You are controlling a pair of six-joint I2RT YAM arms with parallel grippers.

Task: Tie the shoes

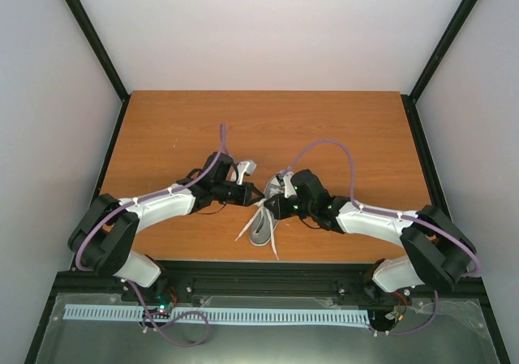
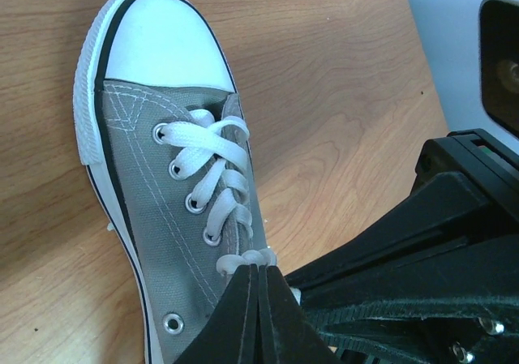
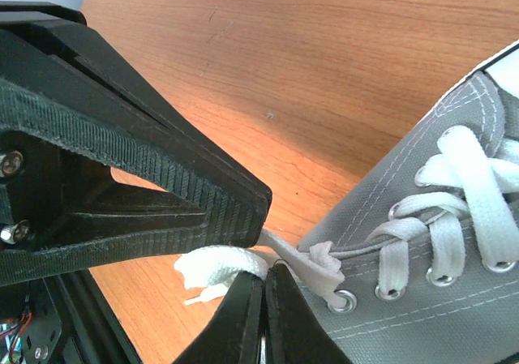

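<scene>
The grey sneaker (image 1: 263, 222) with white toe cap lies mid-table between both arms, its white laces (image 1: 243, 230) trailing toward the near edge. In the left wrist view the shoe (image 2: 154, 194) fills the left side. My left gripper (image 2: 258, 267) is shut on a bunched lace (image 2: 243, 260) at the top eyelets. In the right wrist view my right gripper (image 3: 266, 268) is shut on a lace (image 3: 219, 265) that runs taut to a twist (image 3: 320, 260) at the shoe's (image 3: 438, 315) top eyelet. Both grippers (image 1: 251, 198) (image 1: 272, 207) meet tip to tip over the shoe.
The wooden table (image 1: 340, 129) is walled by white panels and black frame posts. The other arm's black gripper body crowds each wrist view, the right one in the left wrist view (image 2: 422, 250) and the left one in the right wrist view (image 3: 122, 169). A black rail (image 1: 268, 271) runs along the near edge.
</scene>
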